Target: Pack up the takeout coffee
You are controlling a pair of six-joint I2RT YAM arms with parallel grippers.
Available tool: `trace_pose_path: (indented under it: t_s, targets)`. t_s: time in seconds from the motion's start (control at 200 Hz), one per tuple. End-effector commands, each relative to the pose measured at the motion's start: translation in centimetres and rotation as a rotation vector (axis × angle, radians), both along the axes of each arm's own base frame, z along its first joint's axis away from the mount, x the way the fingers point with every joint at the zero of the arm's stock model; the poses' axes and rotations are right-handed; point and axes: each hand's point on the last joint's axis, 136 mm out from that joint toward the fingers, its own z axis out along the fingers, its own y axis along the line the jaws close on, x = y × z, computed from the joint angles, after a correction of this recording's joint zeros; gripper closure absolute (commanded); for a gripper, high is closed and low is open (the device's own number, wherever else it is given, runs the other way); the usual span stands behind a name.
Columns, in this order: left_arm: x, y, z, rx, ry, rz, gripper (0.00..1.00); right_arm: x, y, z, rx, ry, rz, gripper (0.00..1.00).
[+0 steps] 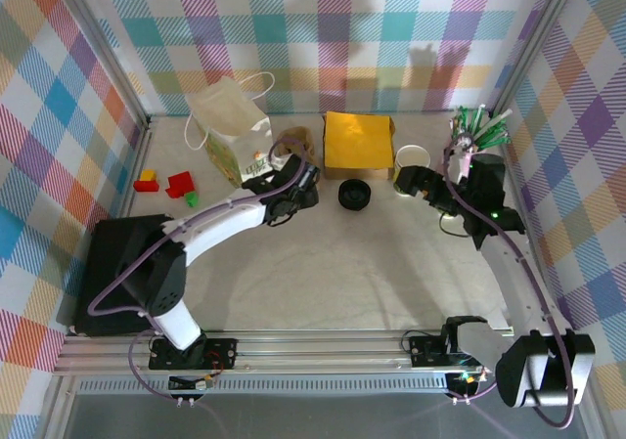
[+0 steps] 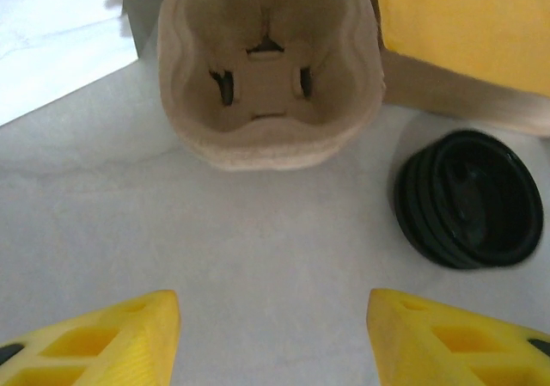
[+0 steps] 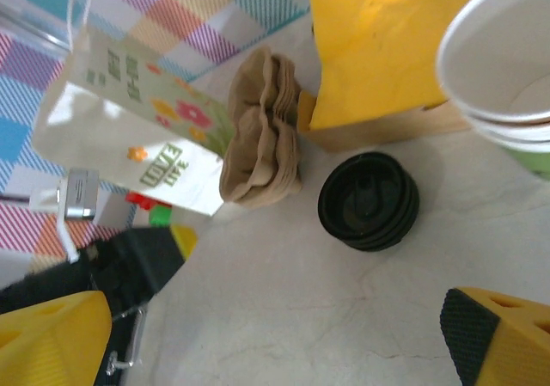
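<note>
The takeout coffee cup [image 1: 412,155] stands open-topped at the back right, white with a green lower band [image 3: 537,158]; it looks nested in a stack [image 3: 507,59]. A stack of black lids [image 1: 353,196] lies apart on the table, to its left [image 3: 368,201] [image 2: 468,199]. My right gripper [image 1: 406,185] hovers just in front of the cup, open [image 3: 275,343], with nothing between its fingers. My left gripper [image 1: 293,177] is open [image 2: 273,334] over bare table, facing a brown pulp cup carrier [image 2: 268,68] [image 1: 293,146].
A flowered white paper bag [image 1: 230,121] stands at the back left, beside the carriers. A yellow napkin stack [image 1: 358,141] sits behind the lids. Green stirrers [image 1: 477,131] stand far right. Coloured blocks [image 1: 166,183] and a black pad [image 1: 117,263] lie at the left.
</note>
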Motion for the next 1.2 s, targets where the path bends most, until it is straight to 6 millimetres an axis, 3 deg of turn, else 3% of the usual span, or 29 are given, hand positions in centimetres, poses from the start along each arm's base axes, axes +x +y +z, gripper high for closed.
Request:
trace_pose_path:
  t_s: [0.0, 0.13, 0.31, 0.695, 0.89, 1.195]
  targets:
    - [3.0, 0.6, 0.8, -0.013, -0.065, 0.107, 0.43, 0.6, 1.8, -0.9, -0.066, -0.053, 0.053, 0.01]
    - [5.0, 1.5, -0.7, 0.009, -0.057, 0.169, 0.47, 0.7, 3.6, -2.7, -0.115, -0.042, 0.091, 0.01]
    - [6.8, 3.0, -2.5, 0.022, -0.042, 0.237, 0.48, 0.8, 4.5, -4.6, -0.163, -0.038, 0.106, 0.0]
    - [9.2, 3.9, -4.7, 0.023, -0.023, 0.283, 0.59, 0.8, 5.7, -5.9, -0.201, -0.031, 0.137, 0.01]
    - [9.5, 4.1, -4.6, 0.032, -0.028, 0.273, 0.71, 0.8, 5.8, -6.3, -0.213, -0.019, 0.139, 0.01]
    - [9.6, 4.0, -3.9, 0.025, -0.036, 0.25, 0.8, 0.9, 5.6, -6.7, -0.23, -0.012, 0.128, 0.01]
